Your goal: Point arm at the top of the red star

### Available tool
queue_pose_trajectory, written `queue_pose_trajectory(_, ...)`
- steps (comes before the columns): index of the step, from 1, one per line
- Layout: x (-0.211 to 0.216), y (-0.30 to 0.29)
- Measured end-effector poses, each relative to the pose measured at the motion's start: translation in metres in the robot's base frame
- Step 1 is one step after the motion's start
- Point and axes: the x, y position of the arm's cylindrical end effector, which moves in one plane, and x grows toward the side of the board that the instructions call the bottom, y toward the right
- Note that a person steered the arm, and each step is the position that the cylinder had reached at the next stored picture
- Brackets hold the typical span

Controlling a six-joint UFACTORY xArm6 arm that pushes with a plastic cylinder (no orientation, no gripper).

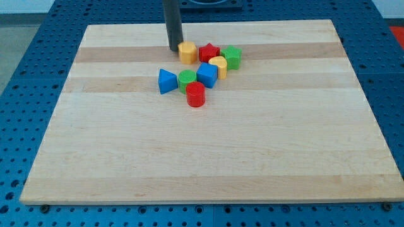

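Pale wooden worktop on a blue perforated base, blocks clustered near the view's top. Dark rod descending from the top edge, tip just left of a yellow block, touching or nearly so. Red star immediately right of that yellow block, beside a green block. Below: yellow heart, blue cube, green cylinder, blue triangle, red cylinder. No claw fitted, so no open or closed state to tell.

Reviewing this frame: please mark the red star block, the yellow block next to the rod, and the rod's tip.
red star block (209, 52), camera view, centre of its top face.
yellow block (187, 52), camera view, middle of the block, just right of my tip.
my tip (173, 49), camera view, very end of the dark rod, on the board.
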Motion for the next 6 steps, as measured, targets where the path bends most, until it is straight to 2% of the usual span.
queue_pose_trajectory(1,0.065,0.029)
queue_pose_trajectory(3,0.066,0.024)
queue_pose_trajectory(4,-0.013,0.006)
queue_pose_trajectory(5,-0.036,0.015)
queue_pose_trajectory(6,-0.044,0.065)
